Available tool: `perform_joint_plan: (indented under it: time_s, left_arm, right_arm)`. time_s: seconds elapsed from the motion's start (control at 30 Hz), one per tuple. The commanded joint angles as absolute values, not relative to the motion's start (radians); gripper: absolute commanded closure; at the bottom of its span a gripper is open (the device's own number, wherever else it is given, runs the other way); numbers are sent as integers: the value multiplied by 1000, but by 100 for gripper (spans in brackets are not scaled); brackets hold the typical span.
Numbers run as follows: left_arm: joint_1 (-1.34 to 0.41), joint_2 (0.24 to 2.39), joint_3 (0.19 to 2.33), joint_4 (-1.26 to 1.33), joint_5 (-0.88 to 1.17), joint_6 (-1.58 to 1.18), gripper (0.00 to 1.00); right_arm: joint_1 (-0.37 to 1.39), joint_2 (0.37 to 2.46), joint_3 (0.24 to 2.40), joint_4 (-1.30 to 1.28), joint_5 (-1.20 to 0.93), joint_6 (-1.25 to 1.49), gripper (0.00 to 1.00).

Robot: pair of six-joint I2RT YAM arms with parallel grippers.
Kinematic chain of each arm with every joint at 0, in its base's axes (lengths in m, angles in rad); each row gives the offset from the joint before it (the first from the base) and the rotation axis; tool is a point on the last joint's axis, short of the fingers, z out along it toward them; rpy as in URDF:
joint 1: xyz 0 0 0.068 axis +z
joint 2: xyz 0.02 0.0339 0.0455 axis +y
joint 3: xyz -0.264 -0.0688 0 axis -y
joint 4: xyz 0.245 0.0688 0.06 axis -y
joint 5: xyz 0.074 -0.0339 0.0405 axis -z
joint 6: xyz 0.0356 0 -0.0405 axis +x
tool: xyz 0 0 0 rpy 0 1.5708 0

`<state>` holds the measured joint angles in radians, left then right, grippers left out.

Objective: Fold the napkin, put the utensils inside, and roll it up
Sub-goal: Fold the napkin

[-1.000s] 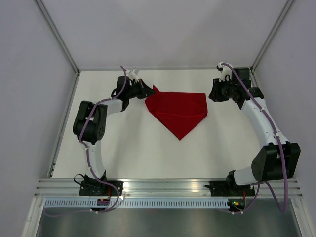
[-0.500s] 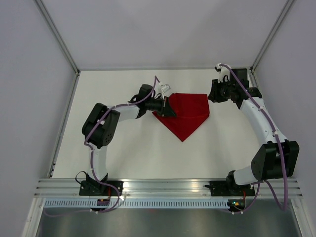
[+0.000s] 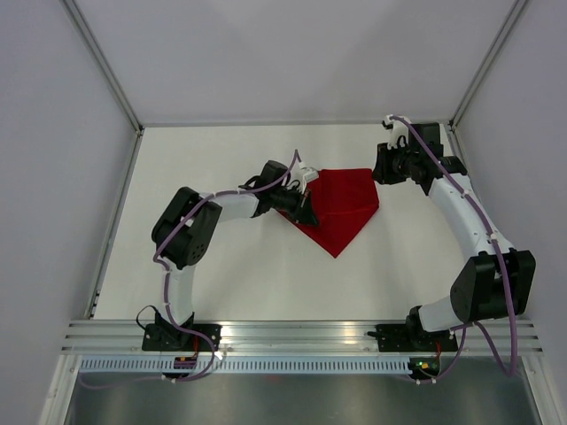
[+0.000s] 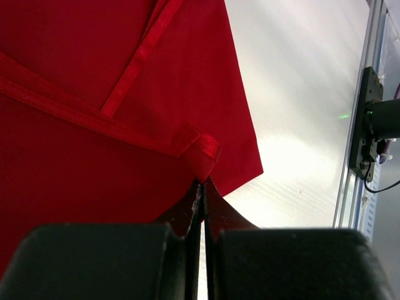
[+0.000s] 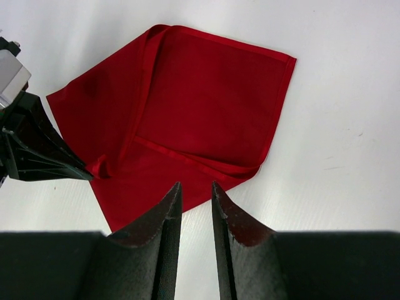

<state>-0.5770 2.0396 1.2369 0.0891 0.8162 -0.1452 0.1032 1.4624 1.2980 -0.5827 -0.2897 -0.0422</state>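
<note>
The left gripper [image 4: 203,186] pinches a folded corner of the napkin [image 4: 94,144] tight, while the right gripper [image 5: 195,186] hangs slightly parted, holding nothing.

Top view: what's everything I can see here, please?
napkin: one, bright red, partly folded, far middle of the table
table: one, white, under everything
rail: one, silver, along the table's near edge
walls: pale grey, around the table
left gripper: one, black, shut on a napkin corner
right gripper: one, black, open, by the napkin's far right corner, holding nothing
</note>
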Motion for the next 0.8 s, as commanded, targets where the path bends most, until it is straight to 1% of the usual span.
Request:
perform_joint_plan:
  time_s: [0.0,0.2,0.33,0.5,0.6,0.67,0.7,0.77]
  left_arm:
    - [-603,2003,1236,66,790,-61,98]
    - [-626,2011,1239,37,758,-45,97]
    - [-643,2013,1236,32,723,-40,90]
    - [-663,2013,1236,32,704,-37,86]
    - [-669,2013,1235,32,698,-35,79]
    - [-676,2011,1233,32,696,-32,71]
    - [-678,2010,1232,32,695,-31,66]
    - [-683,2005,1232,29,692,-28,61]
  right_arm:
    - [112,1473,1295,-572,-268,-48,69]
    - [117,1480,1293,-574,-262,-52,69]
    - [121,1486,1295,-575,-253,-54,69]
    - [126,1494,1293,-574,-247,-58,69]
    - [127,1499,1293,-577,-244,-58,69]
    - [127,1503,1293,-575,-242,-58,69]
    - [129,1505,1293,-577,-241,-60,69]
    - [130,1508,1295,-575,-239,-61,69]
